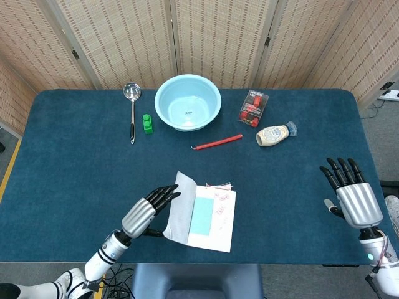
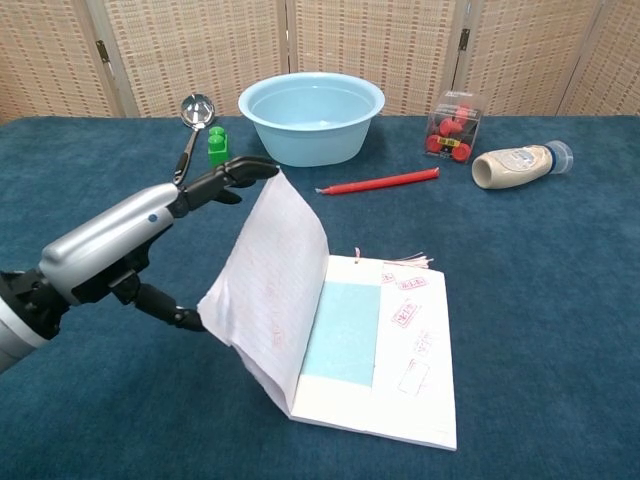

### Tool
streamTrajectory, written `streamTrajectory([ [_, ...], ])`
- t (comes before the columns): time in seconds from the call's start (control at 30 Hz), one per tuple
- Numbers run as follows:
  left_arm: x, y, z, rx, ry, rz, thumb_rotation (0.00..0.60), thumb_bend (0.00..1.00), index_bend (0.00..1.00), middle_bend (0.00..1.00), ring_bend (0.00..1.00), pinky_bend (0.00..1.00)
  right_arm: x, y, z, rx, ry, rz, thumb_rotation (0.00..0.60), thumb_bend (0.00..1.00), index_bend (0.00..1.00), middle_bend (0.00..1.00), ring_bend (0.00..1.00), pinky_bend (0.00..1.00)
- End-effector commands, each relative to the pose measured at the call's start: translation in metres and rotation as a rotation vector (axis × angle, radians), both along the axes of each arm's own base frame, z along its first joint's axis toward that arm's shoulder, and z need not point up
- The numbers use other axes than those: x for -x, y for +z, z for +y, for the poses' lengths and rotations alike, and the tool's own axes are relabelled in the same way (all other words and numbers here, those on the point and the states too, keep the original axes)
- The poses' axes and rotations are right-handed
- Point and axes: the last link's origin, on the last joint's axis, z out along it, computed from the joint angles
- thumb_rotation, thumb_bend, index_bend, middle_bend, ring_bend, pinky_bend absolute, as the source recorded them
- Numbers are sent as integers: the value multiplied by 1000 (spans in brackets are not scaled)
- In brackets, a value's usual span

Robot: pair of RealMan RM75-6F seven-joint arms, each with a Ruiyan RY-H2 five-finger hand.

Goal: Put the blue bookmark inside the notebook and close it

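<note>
Half closed already, the notebook [image 2: 350, 350] holds the blue bookmark [image 2: 340, 333] on its right page while my left hand [image 2: 130, 240], fingers extended together behind the raised cover, must next fold it rightward; my right hand [image 1: 352, 198] idles, fingers spread.

A dark blue table [image 1: 75, 156] stands before woven folding screens [image 1: 218, 37] (tan, hinged panels), grey floor [image 1: 374, 134] beside

Bookmark [image 2: 342, 333] in notebook [image 2: 400, 375]; bowl [image 2: 311, 116] behind.
</note>
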Motion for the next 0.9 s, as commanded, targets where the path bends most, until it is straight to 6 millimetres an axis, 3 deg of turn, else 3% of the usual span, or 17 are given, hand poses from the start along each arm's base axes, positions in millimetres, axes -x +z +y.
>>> streamTrajectory([
  [0.03,-17,-2,1,11,-24,-17,600,195,49,23,96,166,0,1,0,4,3,-1,600,146,169,51,0,0],
  [0.53,-79,-25,-3,87,-106,-18,600,194,43,23,96,166,4,8,7,21,-3,-12,600,146,164,40,0,0],
  [0.63,-84,-31,-5,98,-113,-7,600,195,42,23,97,166,4,9,7,23,-3,-13,600,146,163,39,0,0],
  [0.73,-92,-50,-11,137,-123,45,600,194,41,23,96,167,5,12,9,32,-4,-15,600,146,162,39,0,0],
  [0.9,-89,-45,-6,108,-93,53,600,195,41,23,96,166,9,14,13,26,-21,-13,600,146,162,40,0,0],
])
